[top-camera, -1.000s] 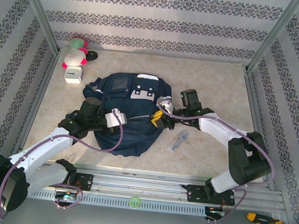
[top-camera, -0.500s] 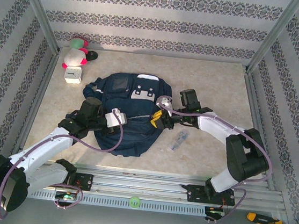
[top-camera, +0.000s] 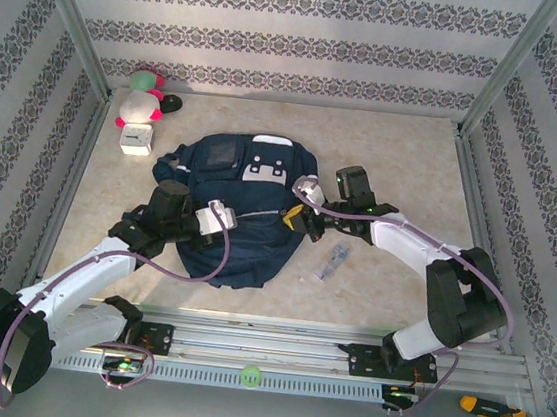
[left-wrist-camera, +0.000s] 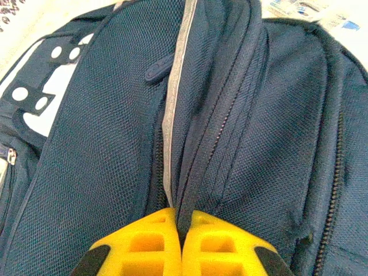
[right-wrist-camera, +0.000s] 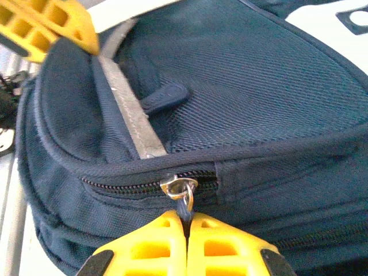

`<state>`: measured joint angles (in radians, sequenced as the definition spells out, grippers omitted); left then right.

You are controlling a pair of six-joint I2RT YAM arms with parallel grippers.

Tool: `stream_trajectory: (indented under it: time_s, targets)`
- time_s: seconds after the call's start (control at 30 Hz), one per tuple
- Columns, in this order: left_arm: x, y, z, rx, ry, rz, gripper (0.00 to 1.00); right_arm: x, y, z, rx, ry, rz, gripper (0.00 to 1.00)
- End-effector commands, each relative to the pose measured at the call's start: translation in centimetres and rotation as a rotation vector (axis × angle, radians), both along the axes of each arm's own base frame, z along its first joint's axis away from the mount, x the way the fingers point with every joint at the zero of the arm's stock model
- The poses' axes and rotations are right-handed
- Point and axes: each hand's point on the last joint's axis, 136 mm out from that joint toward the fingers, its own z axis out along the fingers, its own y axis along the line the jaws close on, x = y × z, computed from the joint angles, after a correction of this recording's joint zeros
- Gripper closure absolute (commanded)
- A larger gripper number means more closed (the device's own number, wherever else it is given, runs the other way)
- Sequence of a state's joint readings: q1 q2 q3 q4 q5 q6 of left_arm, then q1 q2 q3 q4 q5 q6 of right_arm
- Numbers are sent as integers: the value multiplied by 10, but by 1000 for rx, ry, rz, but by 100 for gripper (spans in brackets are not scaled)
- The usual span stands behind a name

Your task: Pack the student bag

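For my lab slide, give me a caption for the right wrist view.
Right hand pinches the dark zipper pull of the large navy-blue fabric backpack, just below its thin pale stripe.

Robot test cell in a laboratory. Aluminium frame posts (top-camera: 74, 29) and striped wallpaper panels (top-camera: 277, 42) enclose a marble-patterned tabletop (top-camera: 396, 151). At 6 o'clock a slotted rail (top-camera: 262, 353) carries the left arm (top-camera: 79, 281) and right arm (top-camera: 405, 245). A screwdriver (top-camera: 481, 405) lies at 5 o'clock.

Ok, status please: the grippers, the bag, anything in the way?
Left gripper shut on student bag fabric by the pale stripe. Right gripper shut on zipper pull. Zipper looks closed. Small grey item lies beside bag, apart.
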<state>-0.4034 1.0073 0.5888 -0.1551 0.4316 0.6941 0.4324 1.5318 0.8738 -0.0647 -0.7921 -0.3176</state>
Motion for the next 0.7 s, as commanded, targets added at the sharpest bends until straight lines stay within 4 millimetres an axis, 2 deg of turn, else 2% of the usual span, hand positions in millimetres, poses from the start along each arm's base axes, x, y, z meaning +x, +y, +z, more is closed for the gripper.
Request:
stream_trajectory:
  time_s: [0.0, 0.17, 0.23, 0.3, 0.37, 0.43, 0.57, 0.67]
  targets:
    - [10, -5, 23, -57, -74, 4, 100, 23, -5, 5, -68, -97, -100, 100]
    - [9, -5, 22, -57, -72, 0, 100, 16, -1, 4, -73, -114, -65, 100]
    - [9, -9, 24, -74, -66, -16, 100, 2, 10, 10, -7, -100, 30, 78]
    - [8, -11, 25, -84, -66, -24, 100, -3, 17, 14, 40, -76, 83, 73]
    - [8, -12, 27, -94, -66, -29, 100, -2, 22, 15, 74, -47, 106, 72]
    - [9, -12, 29, -95, -70, -28, 100, 4, 24, 13, 69, -36, 94, 77]
    - [11, -8, 30, -81, -81, -2, 100, 17, 12, 8, 3, -62, -2, 100]
    - [14, -2, 25, -47, -79, 28, 100, 25, -2, 12, -39, -92, -92, 100]
